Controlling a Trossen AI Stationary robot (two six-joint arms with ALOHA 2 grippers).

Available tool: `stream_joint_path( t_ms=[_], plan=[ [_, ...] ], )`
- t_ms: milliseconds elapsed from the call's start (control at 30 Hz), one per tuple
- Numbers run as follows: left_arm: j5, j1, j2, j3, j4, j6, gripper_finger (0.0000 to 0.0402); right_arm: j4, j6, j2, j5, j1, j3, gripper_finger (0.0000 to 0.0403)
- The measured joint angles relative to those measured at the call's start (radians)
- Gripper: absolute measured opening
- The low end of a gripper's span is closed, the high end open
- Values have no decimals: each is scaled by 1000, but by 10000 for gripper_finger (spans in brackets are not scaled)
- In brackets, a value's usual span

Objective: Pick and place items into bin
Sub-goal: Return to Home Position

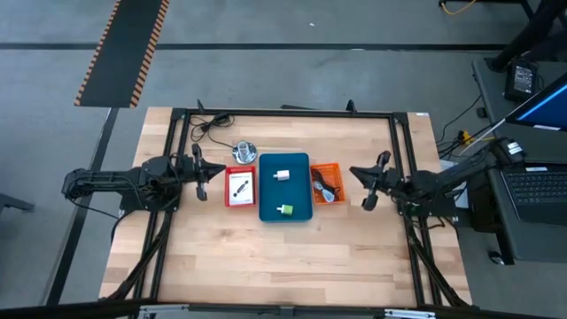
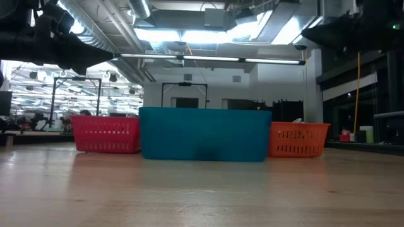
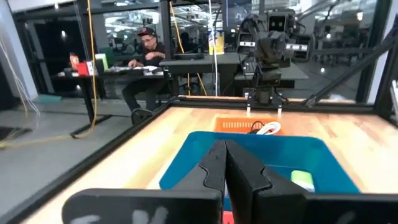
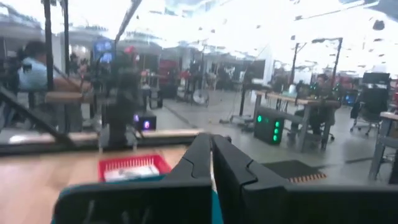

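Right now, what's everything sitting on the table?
Red mesh bin: one, left of the row, holding a white card with black parts.
Teal-blue plastic bin: one, middle, holding a pale block and green cube.
Orange mesh bin: one, right, holding coiled cables.
Shiny silver round object: one, on the wooden table just past the red bin.
Thin black cable: one, table's far edge.
Left pincer: one, dark, shut, left of bins.
Right pincer: one, dark, shut, right of bins.

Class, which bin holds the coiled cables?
The orange bin: cables lie in it; the red bin holds a card, the blue bin a pale block and green cube.
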Motion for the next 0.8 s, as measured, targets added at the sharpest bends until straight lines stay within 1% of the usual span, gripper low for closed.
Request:
stream_joint_path(
  t_ms=[67,167,300,433,500,667,800],
  plan=[
    [-2,0,0,0,0,-32,3,-104,20,-62,-8,0,-1,0],
    [-2,0,0,0,0,-39,5,-232,55,-154,-67,0,4,0],
    [-2,0,0,0,0,-39,5,-339,77,-262,-118,0,15,0],
    [-2,0,0,0,0,-40,6,-474,105,-343,-184,0,15,0],
    [-2,0,0,0,0,-39,5,-508,133,-366,-212,0,5,0],
    [-2,0,0,0,0,-40,6,-507,139,-393,-280,0,-29,0],
    [-2,0,0,0,0,-40,4,-516,159,-392,-378,0,-40,0]
  ],
)
